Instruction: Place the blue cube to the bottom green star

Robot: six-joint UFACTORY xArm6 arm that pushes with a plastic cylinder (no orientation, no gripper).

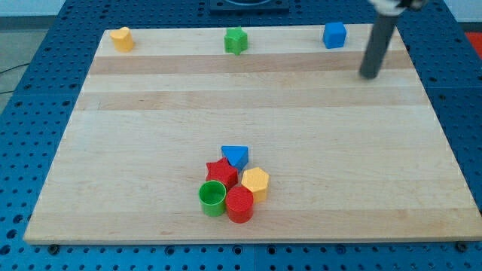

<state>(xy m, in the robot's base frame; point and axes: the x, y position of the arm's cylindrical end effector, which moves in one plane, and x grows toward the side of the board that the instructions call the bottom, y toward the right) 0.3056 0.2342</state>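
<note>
The blue cube (334, 35) sits near the view's top edge of the wooden board (151, 150), right of centre. The green star (236, 40) sits at the top centre, to the cube's left, well apart from it. My tip (369, 76) rests on the board to the right of and below the blue cube, not touching it. The dark rod rises from there to the view's top.
A yellow block (121, 38) sits at the top left. A cluster at the bottom centre holds a blue triangle (236, 156), a red star (221, 172), a yellow hexagon (255, 182), a green cylinder (212, 197) and a red cylinder (239, 204).
</note>
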